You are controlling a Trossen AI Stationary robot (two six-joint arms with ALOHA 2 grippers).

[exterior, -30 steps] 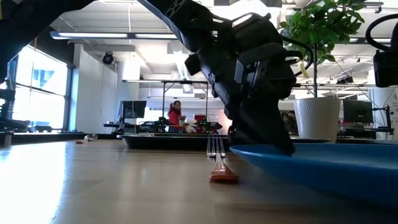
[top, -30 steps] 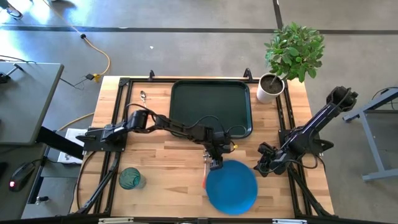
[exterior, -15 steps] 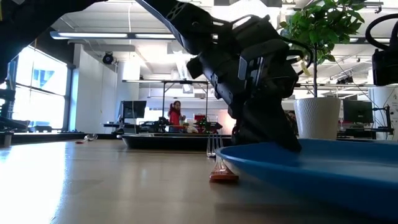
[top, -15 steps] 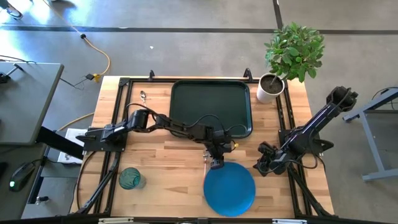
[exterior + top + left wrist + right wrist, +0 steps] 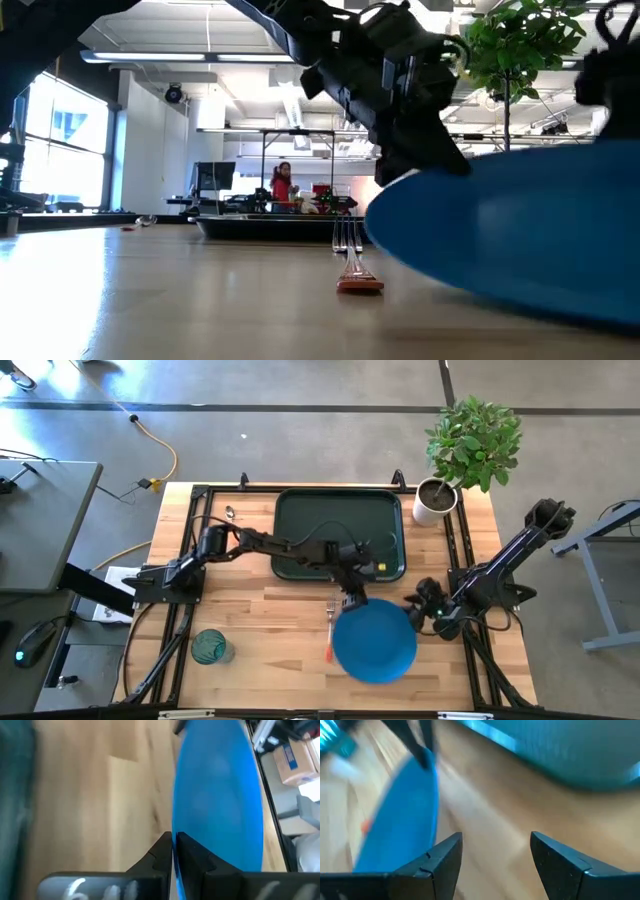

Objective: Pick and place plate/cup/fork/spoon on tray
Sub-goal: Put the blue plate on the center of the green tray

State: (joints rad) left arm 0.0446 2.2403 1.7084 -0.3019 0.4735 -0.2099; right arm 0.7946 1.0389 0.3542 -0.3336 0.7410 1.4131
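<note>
The blue plate (image 5: pixel 375 642) is held up over the table's near middle by my left gripper (image 5: pixel 352 598), which is shut on its far rim. It also shows in the low view (image 5: pixel 520 230). The fork (image 5: pixel 330 630) lies on the wood just left of the plate, tines toward the tray (image 5: pixel 340 530). The spoon (image 5: pixel 230 513) lies left of the tray. The teal cup (image 5: pixel 209 647) stands at the near left. My right gripper (image 5: pixel 418 605) is open and empty, just right of the plate. My left gripper pinches the plate's far rim (image 5: pixel 174 840) between its two fingers (image 5: pixel 162 854), one on each face. The fingers slant down from the far side. The plate is tilted, its held far rim high and its near side (image 5: pixel 560 290) hanging lower.
A white pot with a green plant (image 5: pixel 435 500) stands at the far right corner, beside the tray. Black frame rails (image 5: pixel 190 560) run along both table sides. Bare wood lies between the cup and the fork.
My left gripper has risen and gone toward the tray, still shut on the plate's far rim. The plate has come up off the table and tipped, its far rim highest. My right gripper has shifted a little toward the far edge. The fork has stayed put.
</note>
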